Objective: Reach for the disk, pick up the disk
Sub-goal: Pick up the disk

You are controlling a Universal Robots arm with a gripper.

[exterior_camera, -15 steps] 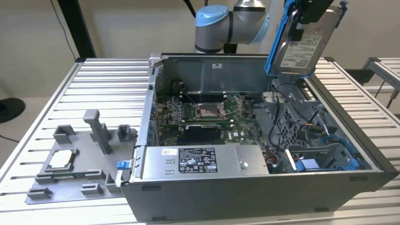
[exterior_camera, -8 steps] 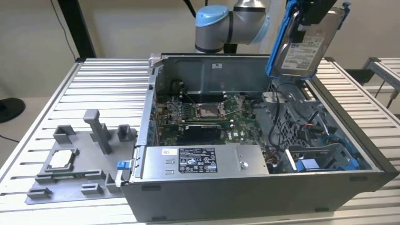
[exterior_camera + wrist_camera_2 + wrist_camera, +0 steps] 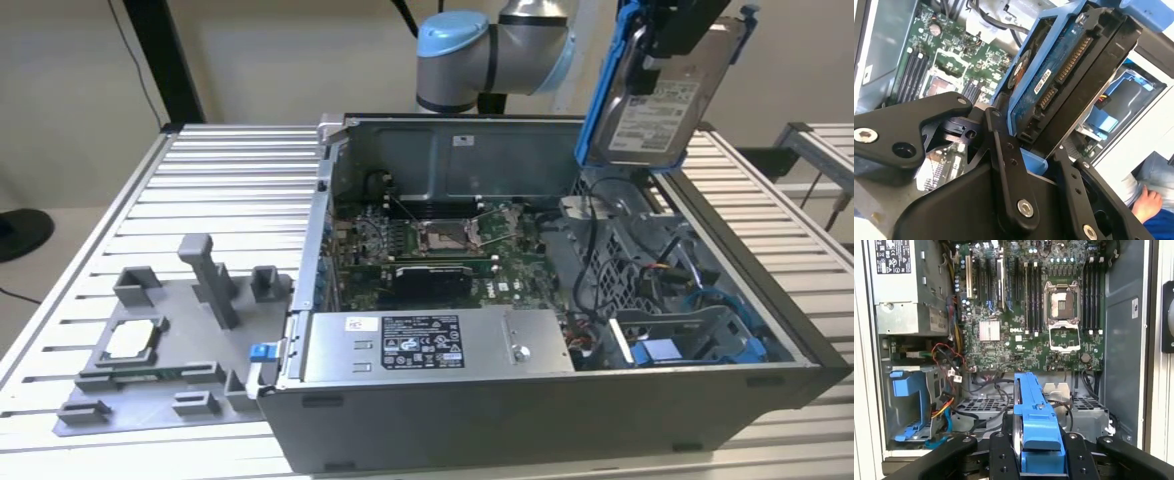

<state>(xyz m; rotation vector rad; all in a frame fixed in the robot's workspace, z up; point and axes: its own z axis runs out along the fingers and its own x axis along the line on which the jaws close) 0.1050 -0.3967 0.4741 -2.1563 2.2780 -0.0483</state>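
On the exterior view's left, a grey fixture plate (image 3: 160,350) lies on the slatted desk (image 3: 227,180); in the middle stands the open computer case (image 3: 534,400) with its motherboard (image 3: 441,240) exposed; toward the exterior view's right, the disk (image 3: 658,100) hangs in the air above the case's far corner, clear of the drive bays. The end effector (image 3: 1049,150) pinches the disk across its flat faces, black fingers (image 3: 1004,155) pressed to either side near one short end, over the blue bracket (image 3: 1033,405). The disk looks a stiff, dense metal slab, fairly heavy for its bulk, with smooth faces that could slip; the bare circuit board and connector edge look delicate, so the bracket rails and flat sides seem the safer hold. Its long axis runs nearly upright, tilted slightly, labelled face toward the exterior camera.
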